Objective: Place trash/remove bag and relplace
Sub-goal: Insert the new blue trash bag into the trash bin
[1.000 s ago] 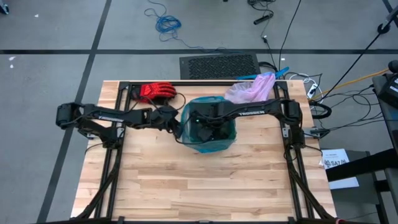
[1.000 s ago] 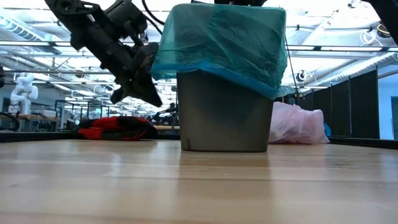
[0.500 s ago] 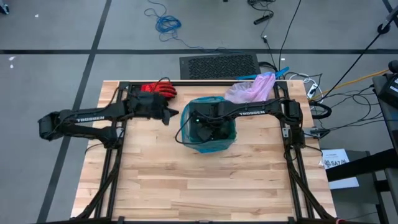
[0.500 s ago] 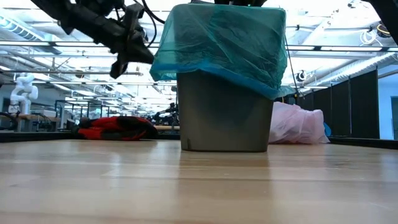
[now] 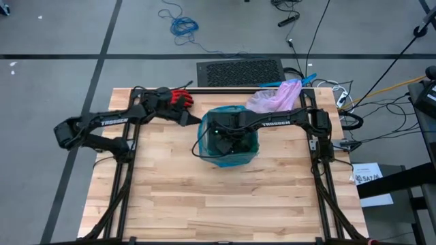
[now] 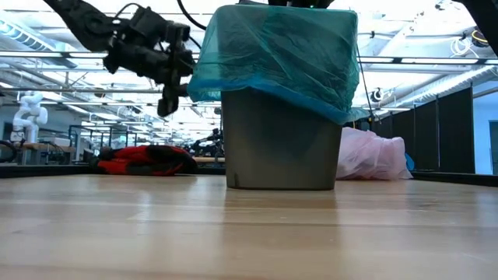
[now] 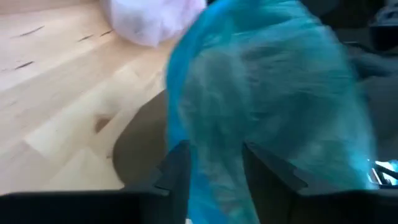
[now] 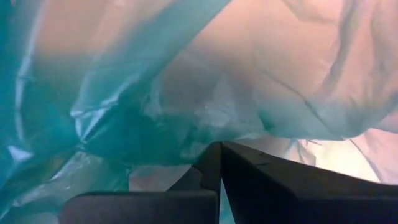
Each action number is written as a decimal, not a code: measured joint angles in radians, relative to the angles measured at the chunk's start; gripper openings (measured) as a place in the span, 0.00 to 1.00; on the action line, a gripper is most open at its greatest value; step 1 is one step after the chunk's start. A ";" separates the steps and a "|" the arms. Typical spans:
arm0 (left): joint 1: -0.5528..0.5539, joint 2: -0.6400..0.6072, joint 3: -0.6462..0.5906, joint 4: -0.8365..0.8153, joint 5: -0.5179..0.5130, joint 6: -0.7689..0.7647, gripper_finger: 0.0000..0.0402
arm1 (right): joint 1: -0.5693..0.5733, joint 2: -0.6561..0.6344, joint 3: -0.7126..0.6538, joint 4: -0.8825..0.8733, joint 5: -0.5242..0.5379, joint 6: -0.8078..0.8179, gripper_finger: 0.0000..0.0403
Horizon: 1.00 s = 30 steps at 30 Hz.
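Moved: left gripper (image 5: 182, 116) has pulled up and back from the bin (image 6: 280, 140); it was shut on the teal bag (image 6: 272, 54) edge a second ago, and now its fingers (image 7: 177, 168) are partly open with teal plastic showing between them.
Pink bag (image 5: 276, 97): lies on the table (image 5: 225, 197) behind the bin, well apart from the left gripper and not touched by any gripper.
Pink bag look: thin, pale, see-through, crumpled in a soft heap.
Left arm: reaches in level above the table, gripper just beside the bin's rim, over the red glove (image 5: 178, 98).
Right gripper (image 5: 228, 141): down inside the bin, fingers pressed together, teal plastic all around them.
Bin: stands upright mid-table, teal bag folded over its rim.
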State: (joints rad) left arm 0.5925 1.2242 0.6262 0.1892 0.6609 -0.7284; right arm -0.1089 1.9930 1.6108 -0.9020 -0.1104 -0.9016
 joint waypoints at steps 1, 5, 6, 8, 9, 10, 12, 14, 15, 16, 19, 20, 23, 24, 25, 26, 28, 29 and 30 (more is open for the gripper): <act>0.003 0.019 0.000 0.008 0.000 0.000 0.36 | 0.000 0.000 0.000 0.000 0.000 0.000 0.00; 0.015 0.083 0.000 0.045 0.000 0.000 0.44 | 0.000 0.000 0.000 0.000 0.000 0.000 0.00; 0.018 0.096 0.000 0.049 0.000 0.000 0.45 | 0.000 0.000 0.000 0.000 0.000 0.000 0.00; 0.026 0.119 0.000 0.057 0.000 0.000 0.46 | 0.000 0.000 0.000 0.000 0.000 0.000 0.00; 0.030 0.126 0.000 0.068 0.000 0.001 0.46 | 0.000 0.000 0.000 0.000 0.000 0.000 0.00; 0.033 0.131 0.000 0.077 0.001 0.000 0.47 | 0.000 0.000 0.000 0.000 0.000 0.000 0.00; 0.037 0.136 0.000 0.125 0.017 -0.001 0.47 | 0.000 0.000 0.000 0.000 -0.001 0.000 0.00; 0.037 0.140 0.000 0.185 0.042 -0.021 0.47 | 0.000 0.000 0.000 0.000 0.000 0.000 0.00; 0.037 0.143 0.000 0.213 0.056 -0.025 0.47 | 0.000 0.000 0.000 0.000 -0.001 0.000 0.00; 0.037 0.147 0.001 0.230 0.070 -0.025 0.47 | 0.000 0.000 0.000 0.001 -0.002 0.000 0.00; 0.036 0.165 0.001 0.238 0.087 -0.022 0.46 | 0.000 0.000 0.000 0.004 -0.020 0.000 0.00; 0.036 0.172 0.001 0.232 0.087 -0.017 0.46 | 0.000 0.000 0.000 0.006 -0.024 0.001 0.00; 0.036 0.191 0.001 0.217 0.070 0.008 0.40 | 0.000 0.000 0.000 0.009 -0.025 0.000 0.00; 0.036 0.199 0.001 0.214 0.062 0.010 0.37 | 0.000 0.000 0.000 0.009 -0.025 0.000 0.00; 0.036 0.207 0.001 0.213 0.052 0.014 0.33 | 0.000 0.000 0.000 0.009 -0.025 0.000 0.00; 0.035 0.215 0.001 0.212 0.042 0.025 0.29 | 0.000 0.000 0.000 0.009 -0.025 0.000 0.00; 0.036 0.228 0.001 0.214 0.037 0.035 0.19 | 0.000 0.000 0.000 0.009 -0.026 0.000 0.00; 0.036 0.235 0.001 0.216 0.037 0.039 0.13 | 0.000 0.000 0.000 0.008 -0.026 0.000 0.00; 0.036 0.243 0.001 0.214 0.037 0.049 0.08 | 0.000 0.000 0.000 0.008 -0.026 0.000 0.00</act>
State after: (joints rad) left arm 0.6281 1.4668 0.6273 0.4031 0.6979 -0.6796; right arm -0.1093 1.9934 1.6108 -0.8936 -0.1364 -0.9012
